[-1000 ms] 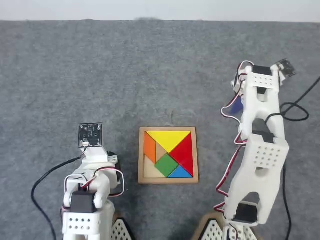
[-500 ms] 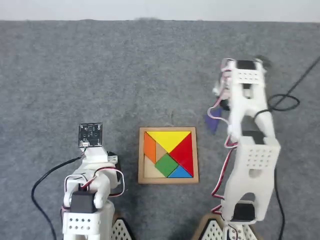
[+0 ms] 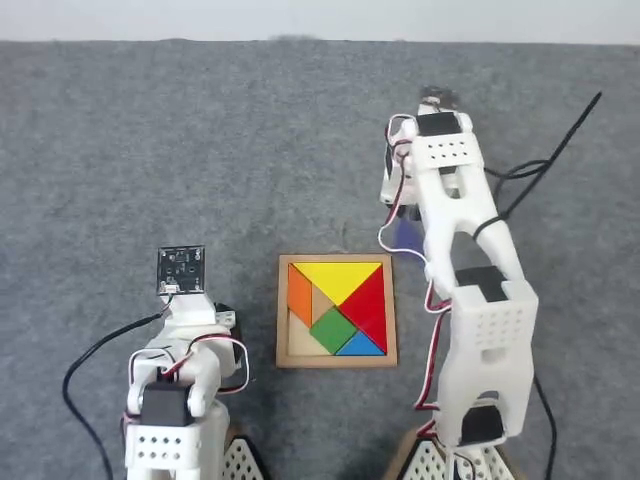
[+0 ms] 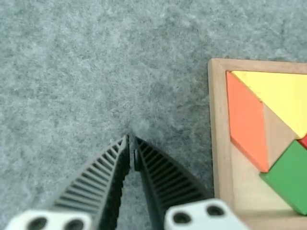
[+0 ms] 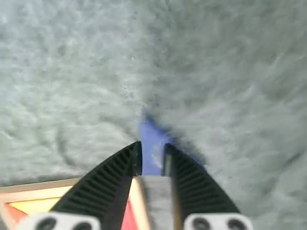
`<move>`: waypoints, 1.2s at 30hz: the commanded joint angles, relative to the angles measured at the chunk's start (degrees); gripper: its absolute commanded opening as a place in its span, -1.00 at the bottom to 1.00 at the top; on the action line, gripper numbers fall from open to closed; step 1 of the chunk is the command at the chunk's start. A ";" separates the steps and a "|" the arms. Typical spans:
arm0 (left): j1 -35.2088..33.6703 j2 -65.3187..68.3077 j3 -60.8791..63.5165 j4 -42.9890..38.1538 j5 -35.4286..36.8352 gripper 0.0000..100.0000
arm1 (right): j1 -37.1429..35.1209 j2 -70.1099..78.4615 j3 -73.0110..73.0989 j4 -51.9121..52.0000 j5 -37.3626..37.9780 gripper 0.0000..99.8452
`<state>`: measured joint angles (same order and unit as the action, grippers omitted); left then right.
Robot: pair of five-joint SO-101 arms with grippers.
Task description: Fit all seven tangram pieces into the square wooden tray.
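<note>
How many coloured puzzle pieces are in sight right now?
6. Yellow, orange, red, green and blue lie in the tray; a dark blue piece is held in the right gripper. A tan patch may be a seventh.

Your high camera looks steeply down over the whole table [image 3: 150,140]; both wrist cameras sit close above it, facing downward, each sharing an edge of the tray [image 3: 282,320].

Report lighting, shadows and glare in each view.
High view: soft, even light, no glare on the wooden tray, hardly any shadow on the grey carpet. Left wrist view: the carpet darkens slightly just past the shut left tool. Right wrist view: the blue piece gripped by the right tool throws a soft shadow onto the carpet beside it.
</note>
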<state>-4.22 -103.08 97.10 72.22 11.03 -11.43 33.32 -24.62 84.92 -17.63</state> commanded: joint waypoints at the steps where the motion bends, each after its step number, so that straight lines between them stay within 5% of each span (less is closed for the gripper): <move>1: -0.35 -1.14 -0.66 0.09 -0.53 -0.97 | 3.03 -4.35 -1.58 -1.63 8.44 -0.71; 7: -0.35 -1.14 -0.66 0.09 -0.53 -0.97 | -2.07 -5.05 -0.53 0.13 25.05 -0.69; 16: -0.35 -1.14 -0.66 0.09 -0.53 -0.97 | -9.01 -10.33 17.23 -8.57 28.84 -0.64; 22: -0.35 -1.14 -0.66 0.09 -0.53 -0.97 | -5.23 -14.46 26.46 -15.08 29.45 -0.63; 36: -0.35 -1.14 -0.66 0.09 -0.53 -0.97 | -0.22 -7.16 23.56 -16.40 33.49 -0.64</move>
<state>-4.22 -103.08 97.10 72.22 11.03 -13.01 26.29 1.76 68.84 14.37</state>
